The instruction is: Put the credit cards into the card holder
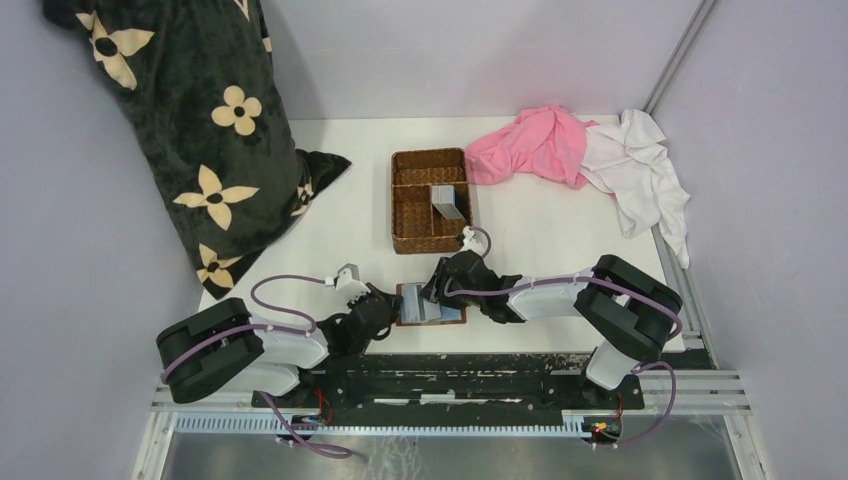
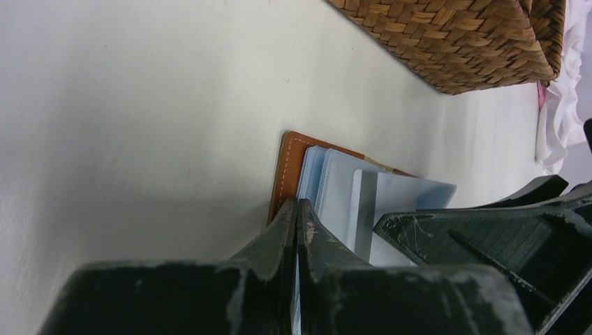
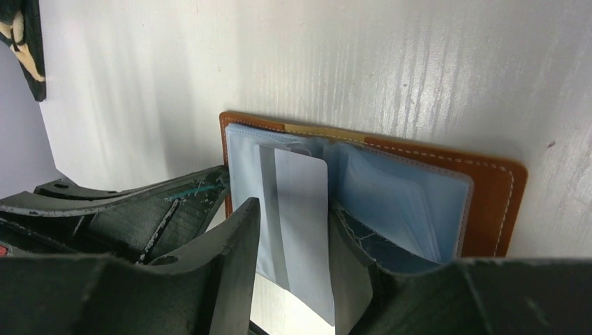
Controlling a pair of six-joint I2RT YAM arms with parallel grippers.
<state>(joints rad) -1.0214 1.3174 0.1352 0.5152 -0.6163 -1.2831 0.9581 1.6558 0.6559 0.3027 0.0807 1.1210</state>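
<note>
The brown leather card holder (image 1: 432, 305) lies open near the table's front edge, its clear plastic sleeves up (image 3: 489, 202). My left gripper (image 1: 385, 312) is shut on the thin edge of a sleeve at the holder's left side (image 2: 298, 206), beside the leather edge (image 2: 285, 174). My right gripper (image 3: 293, 206) is partly open, its fingers on either side of a grey credit card (image 3: 300, 174) with a dark stripe. The card's far end sits in a sleeve and its near end sticks out. The card also shows in the left wrist view (image 2: 405, 192). More credit cards (image 1: 450, 200) stand in the basket.
A brown wicker basket (image 1: 410, 215) with compartments stands just behind the holder (image 2: 454, 42). A pink cloth (image 1: 535, 140) and a white cloth (image 1: 640, 165) lie at the back right. A dark flowered blanket (image 1: 190, 120) fills the back left.
</note>
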